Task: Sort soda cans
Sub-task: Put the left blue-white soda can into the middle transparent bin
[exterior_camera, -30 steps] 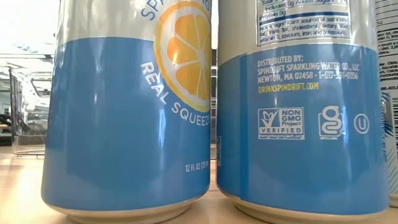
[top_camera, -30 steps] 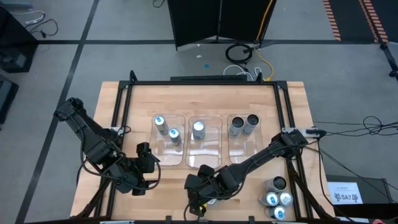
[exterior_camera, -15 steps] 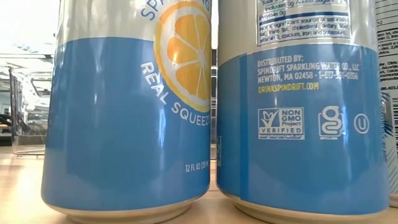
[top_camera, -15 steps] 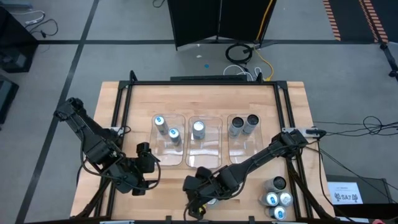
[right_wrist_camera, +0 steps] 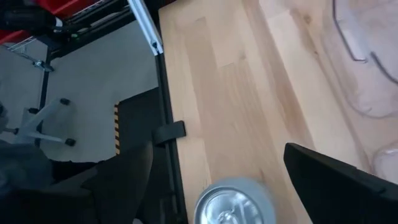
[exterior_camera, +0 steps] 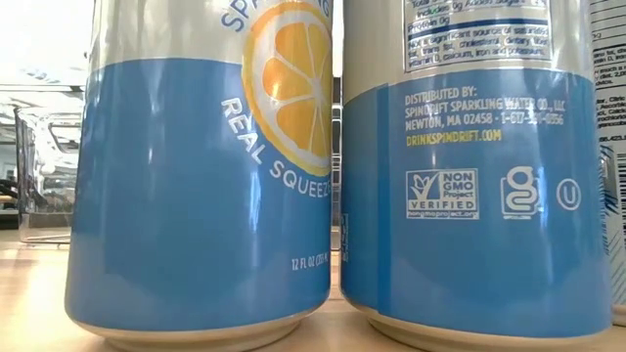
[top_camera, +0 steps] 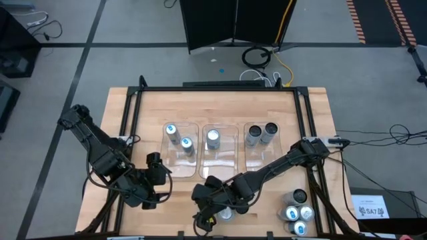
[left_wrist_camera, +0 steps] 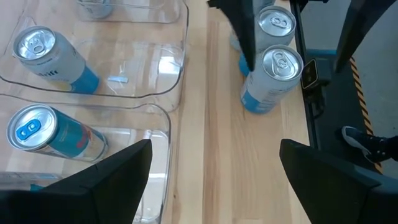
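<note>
right gripper [top_camera: 215, 215]: jaws wide, above and left of a can [right_wrist_camera: 235, 202] near the table's front edge, nothing clamped
left gripper [left_wrist_camera: 214, 180]: open, idle, front-left
risk: an off-centre close could tip the can off the edge
left tray [top_camera: 175, 163]: two blue-marked cans
middle tray [top_camera: 223, 163]: one silver
right tray [top_camera: 261, 160]: two dark
front-right corner: loose cans [top_camera: 295, 208]
</note>
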